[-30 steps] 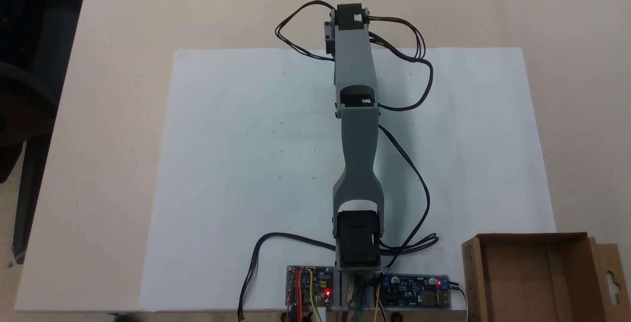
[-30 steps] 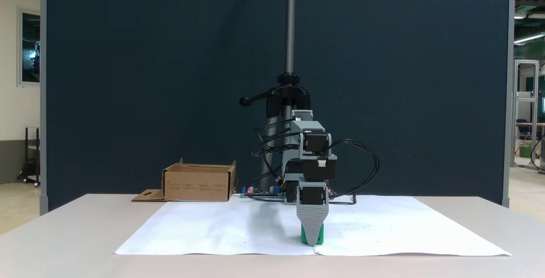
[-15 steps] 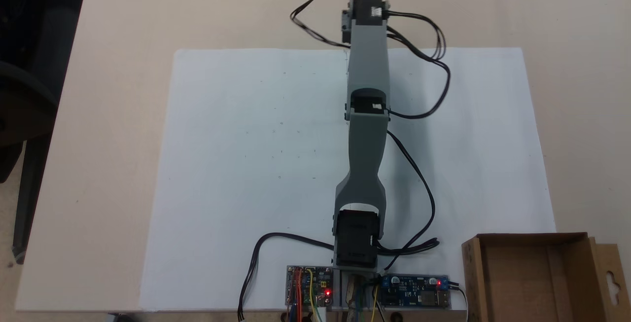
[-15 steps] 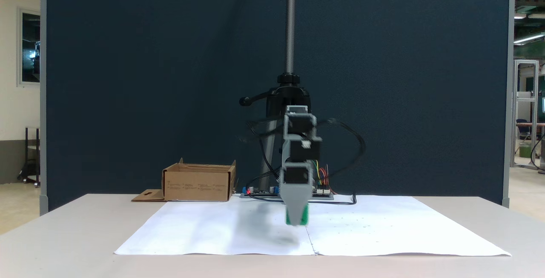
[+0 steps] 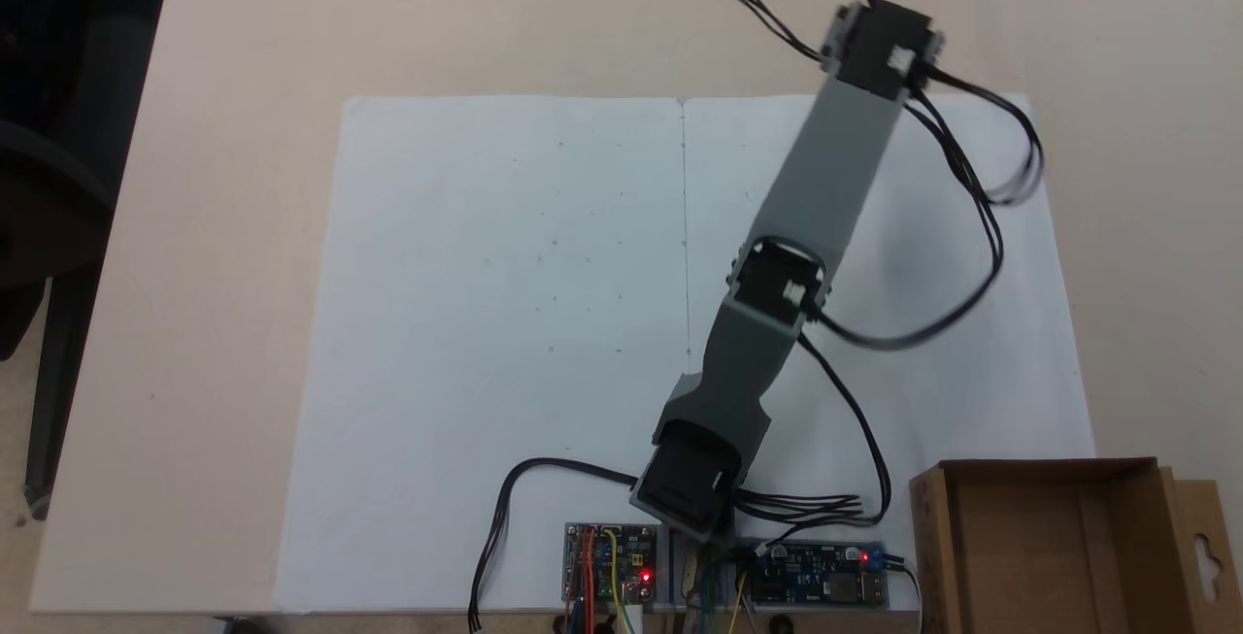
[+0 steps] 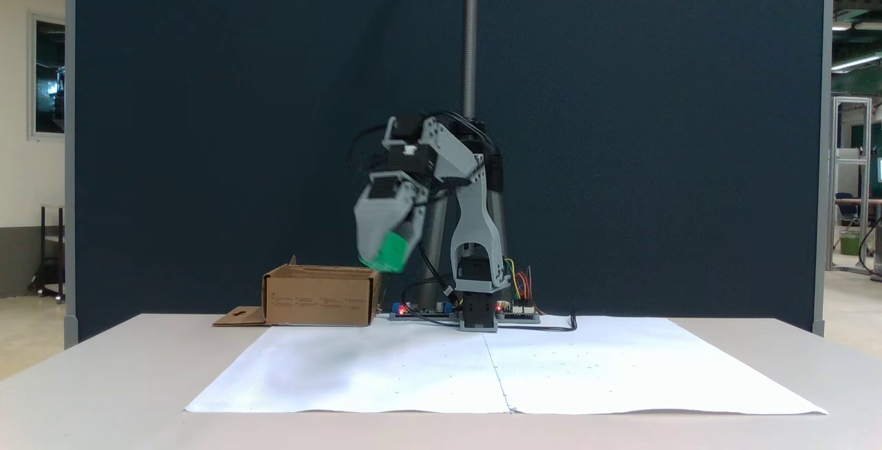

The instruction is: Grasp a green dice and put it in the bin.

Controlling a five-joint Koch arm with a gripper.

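One green dice (image 6: pixel 391 251) rode clamped in the gripper (image 6: pixel 386 257), mid-carry; next it needed to travel over the bin (image 6: pixel 318 295) at the desk's corner, then be released.

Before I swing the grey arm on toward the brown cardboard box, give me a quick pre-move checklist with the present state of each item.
1. Small bright green dice sits at the gripper: ok.
2. Grip firm, both jaws seen on the cube: cannot tell, the tip is blurred.
3. Dice lifted clear of the white paper sheet: ok.
4. Brown cardboard box open on top, nothing seen inside: ok.
5. Dice above the box: not ok, it hangs well away from the box.
6. Black cables free of the box: ok.
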